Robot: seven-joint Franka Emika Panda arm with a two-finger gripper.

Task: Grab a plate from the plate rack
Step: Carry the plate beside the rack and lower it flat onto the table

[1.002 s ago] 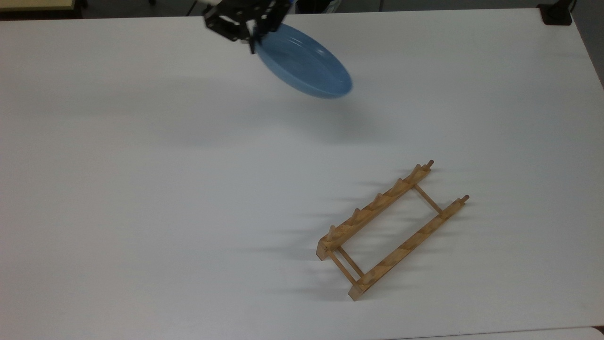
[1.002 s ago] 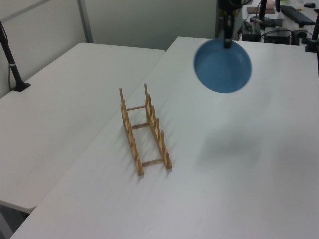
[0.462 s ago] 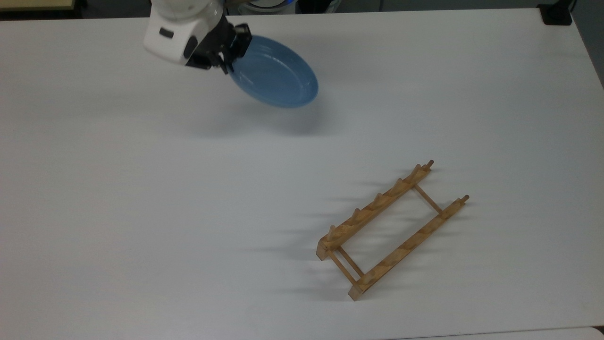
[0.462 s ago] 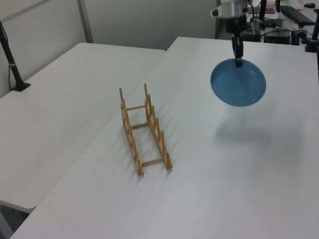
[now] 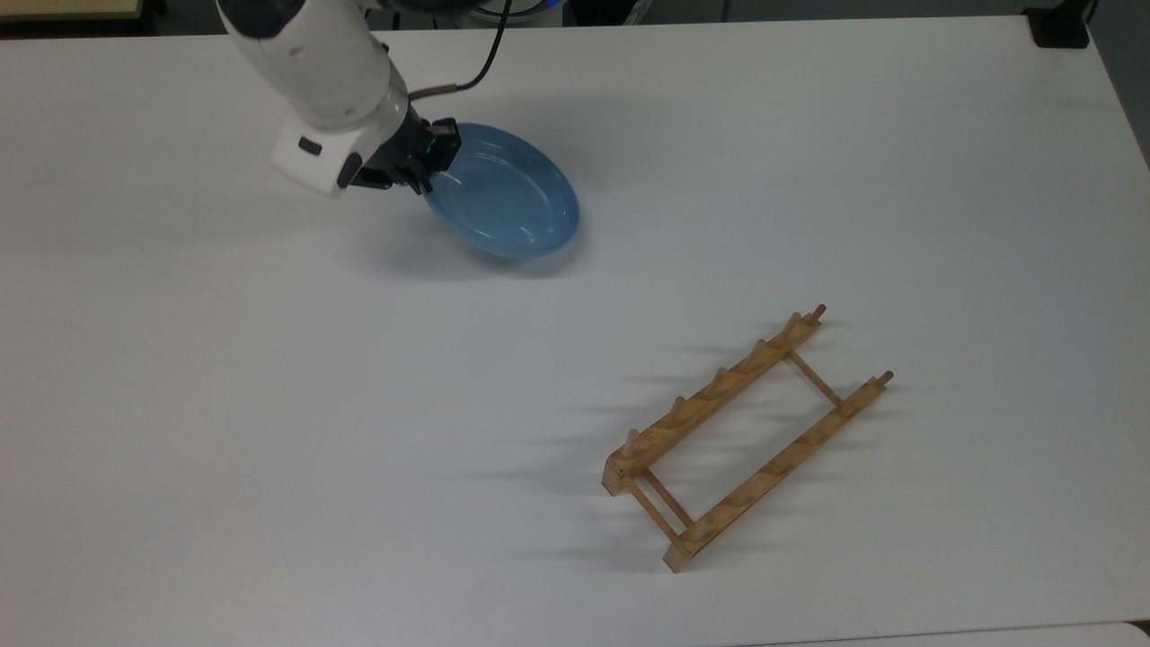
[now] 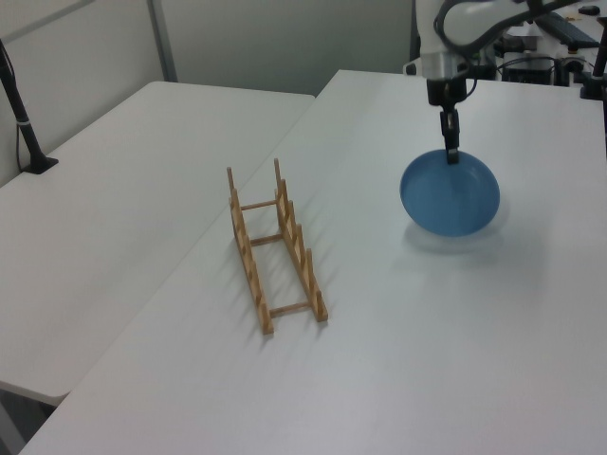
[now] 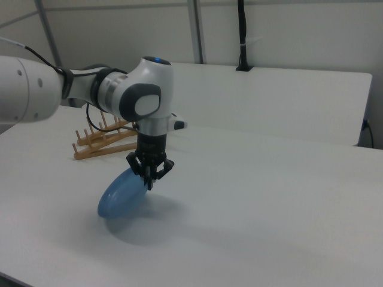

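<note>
Blue plate [image 5: 508, 193] pinched by its rim in your hand [image 5: 420, 171], tilted.
Its lower edge sits at the worktop [image 5: 269, 404], well apart from the wooden rack [image 5: 746, 436], which stands bare.

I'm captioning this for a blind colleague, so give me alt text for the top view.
A white robot arm's gripper holds a light-blue plate by its rim, tilted low over a white table. An empty wooden plate rack stands apart from it, toward the top view's lower right.

White tables [image 6: 123, 171]; plain grey walls [image 6: 275, 38]
</note>
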